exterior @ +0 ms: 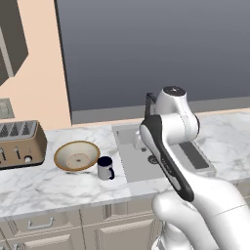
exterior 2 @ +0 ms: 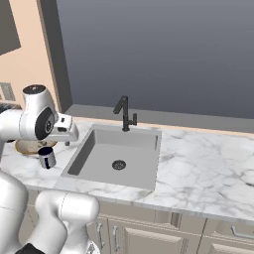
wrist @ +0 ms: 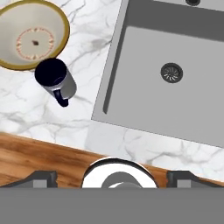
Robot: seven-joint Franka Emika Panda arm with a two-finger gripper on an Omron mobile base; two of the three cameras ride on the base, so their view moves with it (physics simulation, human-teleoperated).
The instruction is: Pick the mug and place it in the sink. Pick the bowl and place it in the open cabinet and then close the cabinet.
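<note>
1. At the bottom of the hand view the tool [wrist: 112, 177] hangs high over the front edge of the marble table [exterior: 58, 183]. Its two dark tips sit far apart at the lower left and lower right, so it is wide open and holds nothing.
2. The mug [exterior: 105, 168] stands upright on the table at left of centre in the left base view, just left of the sink [exterior: 128, 166]. Its long axis is vertical and its dark mouth faces up. In the hand view the handle points toward the lower right of the frame, toward the table's front edge.
3. The bowl [exterior: 77, 156] sits right behind the mug, rim up. They look to be touching, though the views are too coarse to be sure.
4. Risk, as I judge it: a descent onto the mug could clip the bowl's rim and shove both, because the gap between them is so slim. Closing across the handle could twist the mug out of the grip.
5. Farther back, the toaster [exterior: 19, 143] stands at the left edge, and the faucet [exterior 2: 124, 114] rises behind the basin.
</note>
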